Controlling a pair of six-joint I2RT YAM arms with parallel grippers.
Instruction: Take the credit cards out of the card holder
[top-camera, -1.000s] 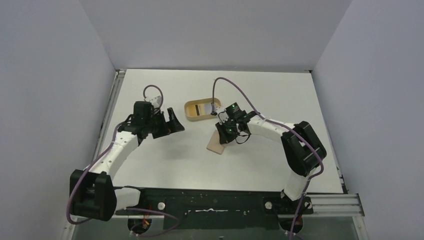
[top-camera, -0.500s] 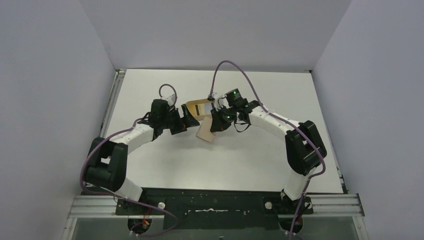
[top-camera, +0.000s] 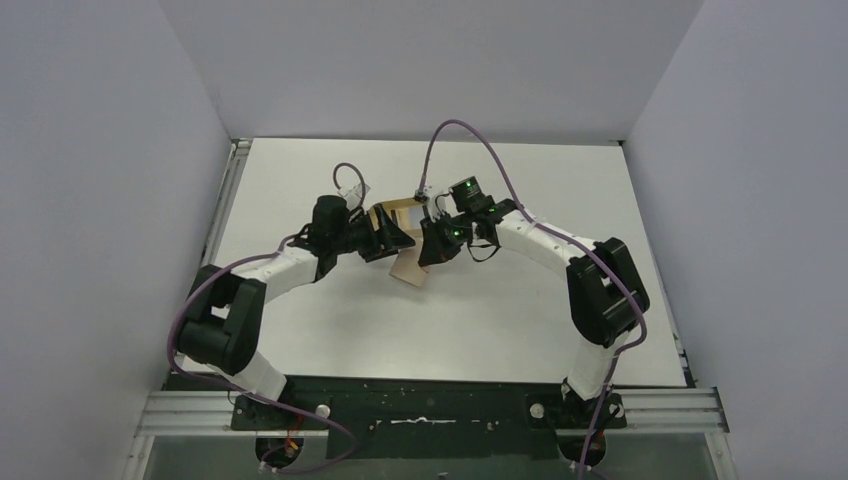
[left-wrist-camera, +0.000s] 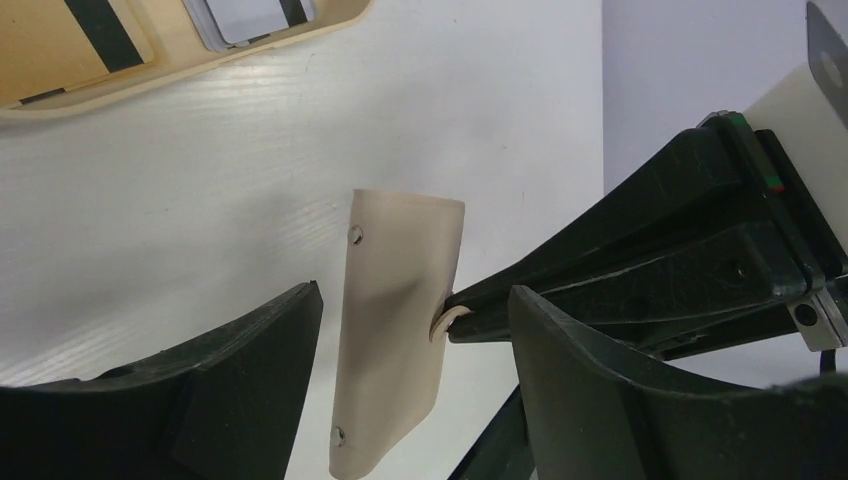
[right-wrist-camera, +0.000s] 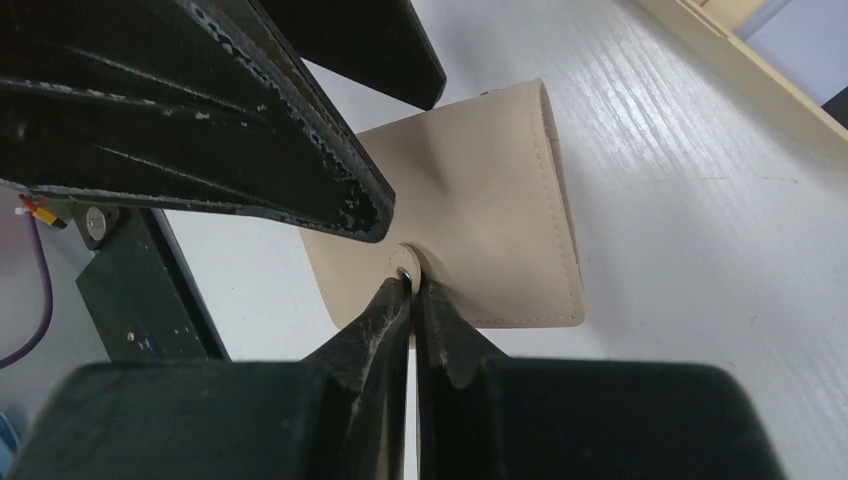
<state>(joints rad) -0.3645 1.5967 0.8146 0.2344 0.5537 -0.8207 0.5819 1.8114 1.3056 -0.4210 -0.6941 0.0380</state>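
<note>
- Our right pincer (right-wrist-camera: 410, 290) is clenched on the rounded snap tab (right-wrist-camera: 408, 262) of the card holder (right-wrist-camera: 480, 200), gripping only that small flap at its edge.
- Our left pincer (left-wrist-camera: 412, 300) is released, its jaws spread wide with one on each side of the card holder and neither touching it.
- The card holder is folded flat with its tan outside facing us, and no lining or card edge shows. It sits between the two pincers, just beside the oval tray (left-wrist-camera: 180, 65). We cannot tell whether it rests on the white counter (left-wrist-camera: 150, 200) or is lifted slightly off it.
- In the tray lie a yellow-tan card (left-wrist-camera: 50, 45) with a dark stripe and a bluish-grey card (left-wrist-camera: 250, 15), side by side and well clear of the holder.
- We judge the job still at an early stage, since the holder is still shut.
- What is left is opening the holder to take the cards out, then letting go. We cannot see its inside from here.
</note>
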